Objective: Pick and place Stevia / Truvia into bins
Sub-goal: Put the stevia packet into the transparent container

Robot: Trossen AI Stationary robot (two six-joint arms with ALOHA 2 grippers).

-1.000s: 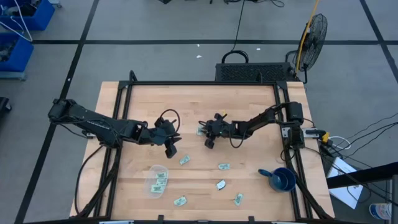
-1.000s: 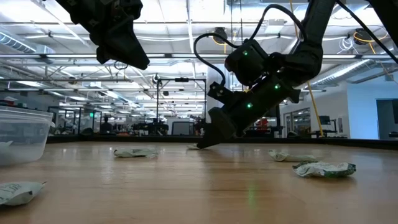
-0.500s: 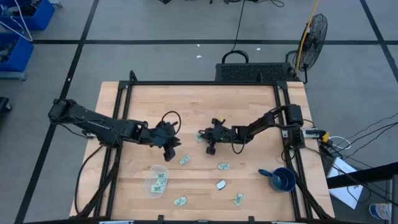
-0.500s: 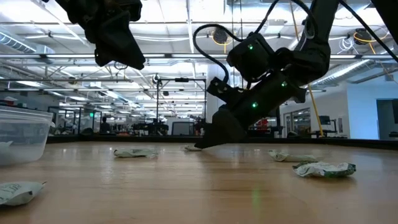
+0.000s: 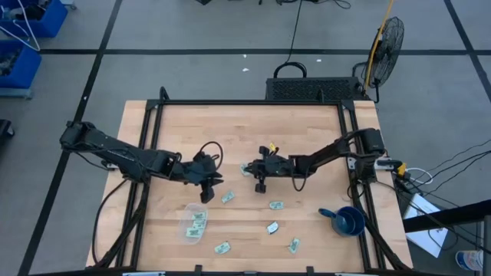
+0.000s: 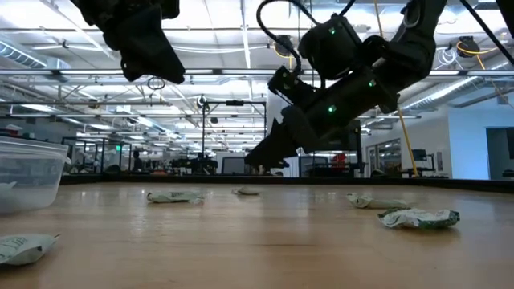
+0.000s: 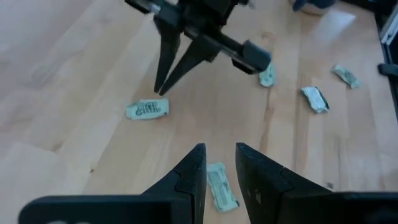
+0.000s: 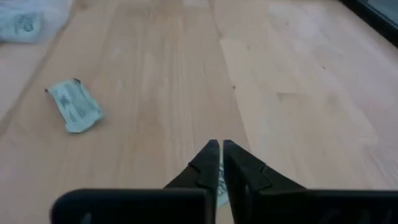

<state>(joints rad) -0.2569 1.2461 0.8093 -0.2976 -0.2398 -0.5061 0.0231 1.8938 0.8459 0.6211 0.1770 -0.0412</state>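
High view, counted from above: one clear tub at about 7 o'clock from the centre of the wooden table, with pale green sachets inside it, though how many I cannot tell; six more sachets lie loose on the boards, one near the centre, one at 7 o'clock of it, one at 5 o'clock, and three along the near edge; one blue cup stands at 4 o'clock; the sachets carry dark print, but it is too small to read; the right gripper has its fingers together on nothing, and in the low view it is lifted clear of the table just above the central sachet; the left gripper hangs above the 7 o'clock sachet with its fingers a little apart, holding nothing
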